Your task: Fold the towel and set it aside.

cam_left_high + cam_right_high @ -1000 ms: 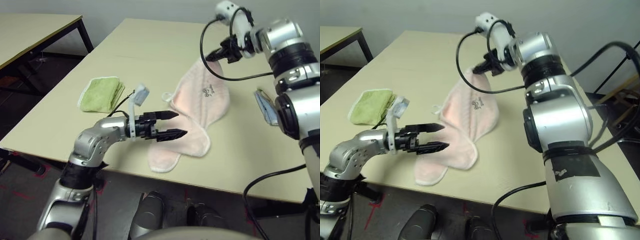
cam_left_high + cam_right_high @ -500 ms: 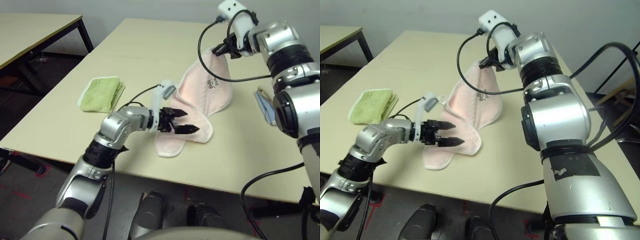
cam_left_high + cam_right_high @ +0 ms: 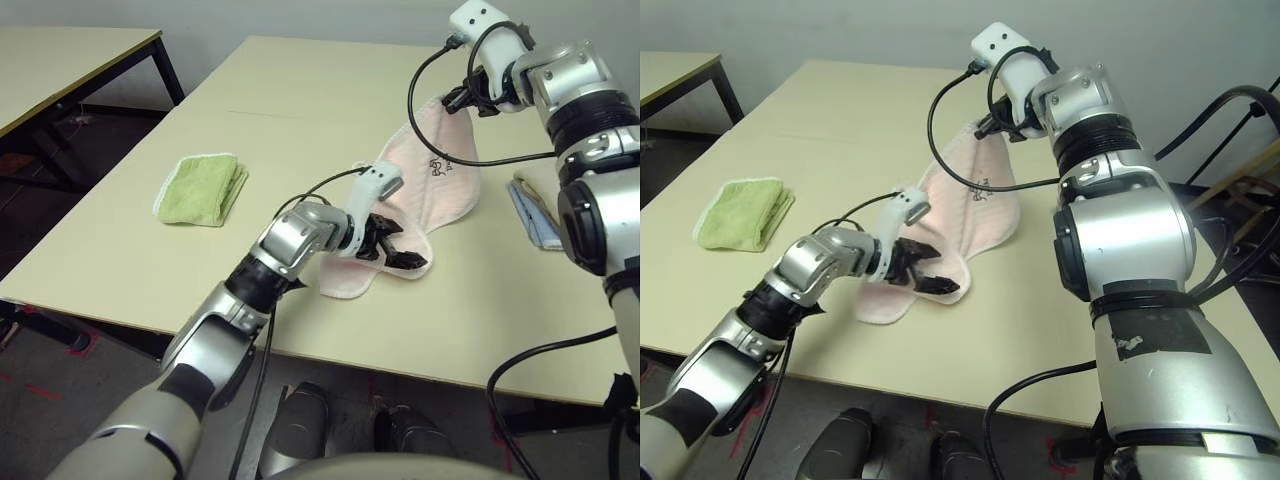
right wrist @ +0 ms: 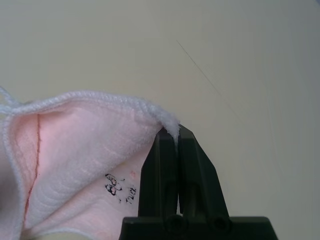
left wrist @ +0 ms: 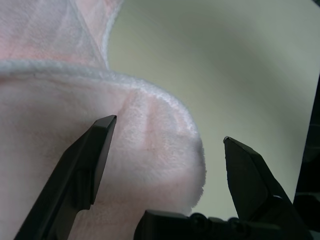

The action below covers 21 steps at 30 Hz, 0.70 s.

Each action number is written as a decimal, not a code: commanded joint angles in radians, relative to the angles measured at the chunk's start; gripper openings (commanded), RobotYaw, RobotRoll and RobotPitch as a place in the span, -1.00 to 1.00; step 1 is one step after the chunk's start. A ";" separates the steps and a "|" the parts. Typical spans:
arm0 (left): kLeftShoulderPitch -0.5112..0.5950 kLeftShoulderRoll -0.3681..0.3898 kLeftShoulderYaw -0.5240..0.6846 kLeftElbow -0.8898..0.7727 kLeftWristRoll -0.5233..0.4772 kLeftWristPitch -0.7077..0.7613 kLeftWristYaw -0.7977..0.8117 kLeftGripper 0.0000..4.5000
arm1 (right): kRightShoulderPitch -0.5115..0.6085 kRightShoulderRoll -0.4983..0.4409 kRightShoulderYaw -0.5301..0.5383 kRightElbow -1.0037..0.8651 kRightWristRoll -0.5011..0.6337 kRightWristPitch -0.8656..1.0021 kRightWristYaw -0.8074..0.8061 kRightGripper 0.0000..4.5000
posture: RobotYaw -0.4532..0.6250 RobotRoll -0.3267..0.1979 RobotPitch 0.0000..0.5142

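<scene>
While one corner hangs pinched, the near end awaits a grasp.
Left pincer [image 3: 403, 252], spread, straddles the near lobe of the towel [image 3: 420, 205] on the desk [image 3: 300, 110]; towel runs near to far, far corner raised by the right pincer [image 3: 462, 100], pressed together on it.

Beige table [image 3: 300, 90], dark floor [image 3: 50, 200]

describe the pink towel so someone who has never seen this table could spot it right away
On the beige table, look right of the folded green towel, between the robot's two arms. The towel is pale pink and fluffy with white piping and a small dark mark; the right gripper holds one corner up, unlike its flat folded neighbours.
</scene>
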<state>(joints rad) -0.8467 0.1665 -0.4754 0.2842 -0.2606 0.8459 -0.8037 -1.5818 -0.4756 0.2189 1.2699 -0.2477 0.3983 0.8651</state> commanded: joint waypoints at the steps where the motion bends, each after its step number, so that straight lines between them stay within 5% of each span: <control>1: -0.030 -0.034 -0.038 0.074 0.058 -0.035 -0.005 1.00 | 0.011 0.007 -0.008 0.013 -0.004 -0.012 -0.001 -0.99 | 0.33 0.25 -0.58; 10: -0.023 -0.104 -0.038 0.226 0.142 -0.093 0.005 1.00 | 0.014 0.009 -0.015 0.018 0.002 -0.013 0.001 -0.99 | 0.33 0.25 -0.55; 13: -0.006 -0.106 -0.034 0.232 0.153 -0.101 0.000 0.72 | 0.015 0.006 -0.017 0.018 0.002 -0.013 0.003 -1.00 | 0.32 0.25 -0.54; 21: 0.002 -0.023 0.026 0.124 0.140 -0.096 -0.043 -0.50 | 0.026 -0.023 -0.016 0.015 0.000 -0.007 0.022 -1.00 | 0.32 0.25 -0.57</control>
<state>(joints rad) -0.8586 0.1295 -0.4662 0.4455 -0.1192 0.7366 -0.8288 -1.5657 -0.4874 0.2113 1.2796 -0.2447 0.3885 0.8777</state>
